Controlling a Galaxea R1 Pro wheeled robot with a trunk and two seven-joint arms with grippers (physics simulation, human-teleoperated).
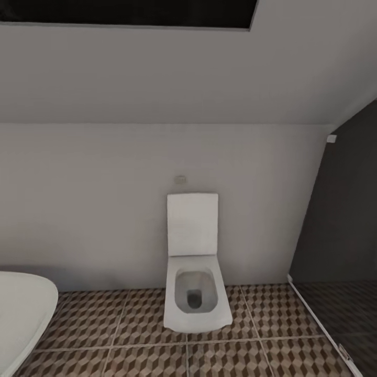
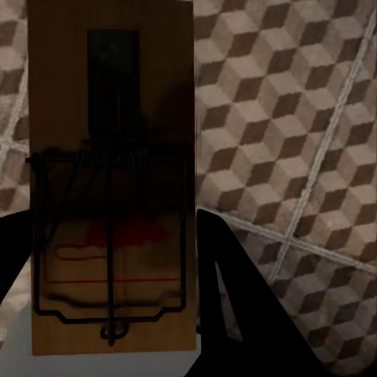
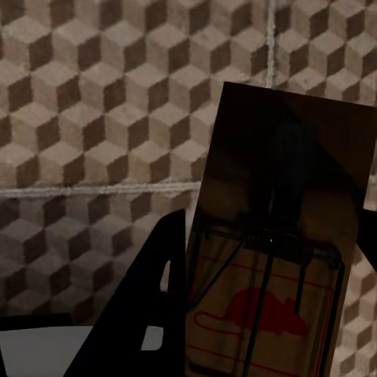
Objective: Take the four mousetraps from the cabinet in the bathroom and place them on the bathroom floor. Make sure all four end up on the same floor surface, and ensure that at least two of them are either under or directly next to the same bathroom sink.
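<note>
A mousetrap (image 2: pixel 110 78), a brown wooden slab with a dark wire spring and red print, stands between the dark fingers (image 2: pixel 236 298) of my left gripper (image 2: pixel 110 236), which is shut on it above the cube-patterned bathroom floor (image 2: pixel 298 118). My right gripper (image 3: pixel 271 228) is shut on a second mousetrap (image 3: pixel 290 157), its black finger (image 3: pixel 149 306) beside the slab, also over the bathroom floor (image 3: pixel 94 102). The head view faces a wall, with the bathroom floor (image 1: pixel 131 324) at the bottom. The cabinet and the bathroom sink are out of view.
A white toilet (image 1: pixel 192 293) with its lid up stands against the grey wall straight ahead. A white bathtub rim (image 1: pixel 26 303) curves in at the lower left. A dark glass shower panel (image 1: pixel 340 220) with a white floor rail closes off the right.
</note>
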